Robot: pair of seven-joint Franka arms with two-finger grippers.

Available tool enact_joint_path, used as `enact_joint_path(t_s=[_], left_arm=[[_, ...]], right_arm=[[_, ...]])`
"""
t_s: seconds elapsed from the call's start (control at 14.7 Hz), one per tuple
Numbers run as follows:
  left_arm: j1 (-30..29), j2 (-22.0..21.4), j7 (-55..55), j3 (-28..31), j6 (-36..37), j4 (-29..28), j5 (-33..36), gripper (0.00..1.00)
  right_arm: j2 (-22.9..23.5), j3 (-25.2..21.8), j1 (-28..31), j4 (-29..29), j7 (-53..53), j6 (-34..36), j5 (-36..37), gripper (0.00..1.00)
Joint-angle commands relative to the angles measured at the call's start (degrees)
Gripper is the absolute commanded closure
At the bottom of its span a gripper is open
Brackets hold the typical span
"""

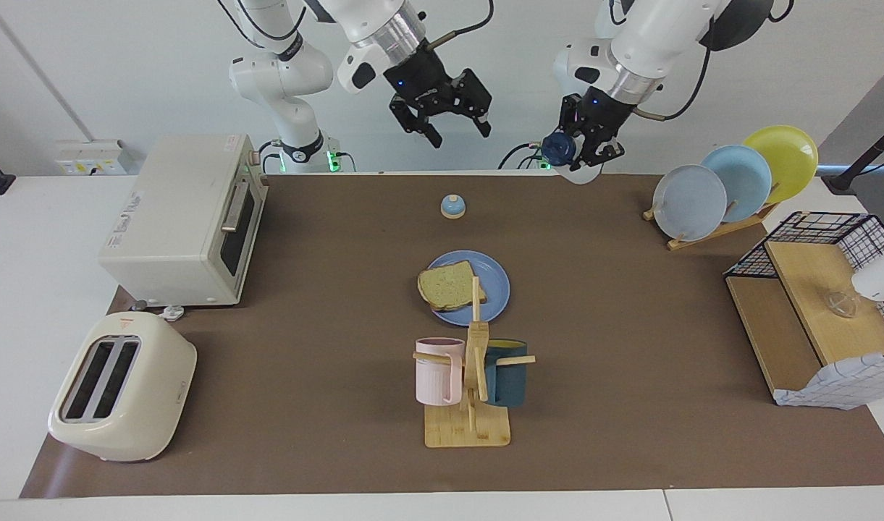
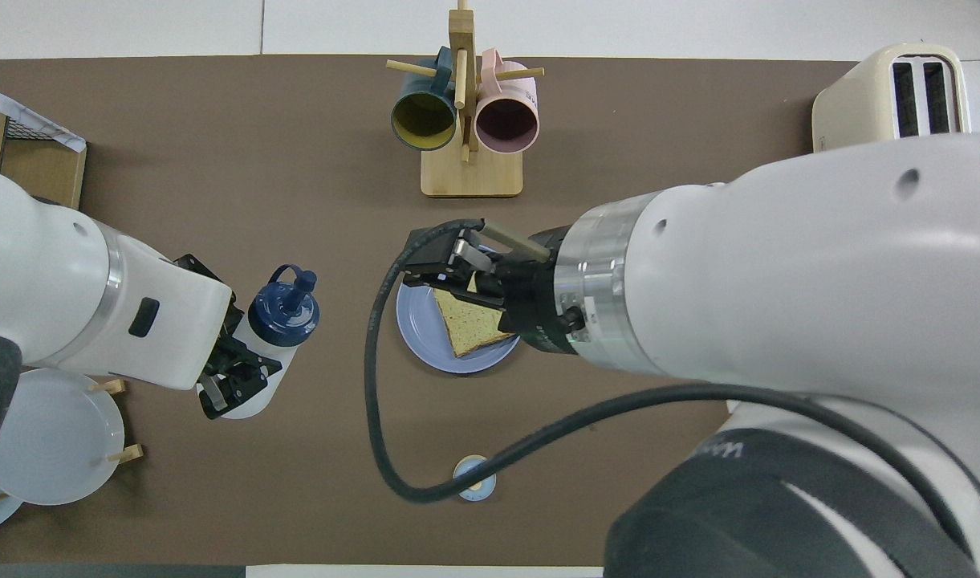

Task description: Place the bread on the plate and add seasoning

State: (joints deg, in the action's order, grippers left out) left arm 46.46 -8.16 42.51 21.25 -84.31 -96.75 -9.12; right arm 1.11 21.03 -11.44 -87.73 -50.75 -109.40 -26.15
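left gripper (image 1: 585,141) clamps the seasoning (image 1: 566,155) aloft; bread (image 1: 450,286) sits plated, so next comes gripping the bottle's cap with the right gripper.

Robotics lab set up as a mock kitchen. Two white robot arms (image 1: 282,79) mounted at the edge of a white table (image 1: 43,239), cables trailing, plain pale wall, a wall socket strip (image 1: 94,157) by the corner. A brown mat (image 1: 304,405) covers the work area. Kitchen props laid out tidy, staged: white toaster oven (image 1: 184,221), cream two-slot toaster (image 1: 119,387), wooden mug tree (image 1: 470,391) with a pink and a dark teal mug, plates standing in a wooden rack (image 1: 731,184), a wire and wood shelf (image 1: 818,311), a small blue-domed bell (image 1: 452,207). No sink, stove or cupboards, so not a real kitchen.
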Motion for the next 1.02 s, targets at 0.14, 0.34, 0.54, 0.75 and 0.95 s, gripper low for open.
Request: enact_joint_path(t_s=[0.14,0.34,0.54,0.75,0.95], left_arm=[[0.57,-2.29,7.14,-0.77,4.06,-1.16,0.25,0.77],[0.48,-2.65,10.3,-1.21,5.38,-1.33,0.16,0.77],[0.56,-2.91,10.75,-1.3,6.17,-1.42,-0.02,0.77],[0.48,-2.91,10.84,-1.3,7.05,-1.6,-0.28,0.78],[0.48,-2.91,10.58,-1.39,7.05,-1.77,-0.81,0.78]], right_arm=[[1.08,0.24,-2.79,4.48,-1.98,1.19,2.33,0.17],[1.96,0.41,-3.06,7.04,-5.74,3.31,2.77,0.2],[1.97,0.5,-5.51,7.13,-6.9,2.35,5.48,0.25],[2.05,0.5,-7.36,6.78,-7.16,0.33,7.25,0.27],[1.7,0.5,-7.98,4.76,-7.52,-3.02,7.25,0.31]])
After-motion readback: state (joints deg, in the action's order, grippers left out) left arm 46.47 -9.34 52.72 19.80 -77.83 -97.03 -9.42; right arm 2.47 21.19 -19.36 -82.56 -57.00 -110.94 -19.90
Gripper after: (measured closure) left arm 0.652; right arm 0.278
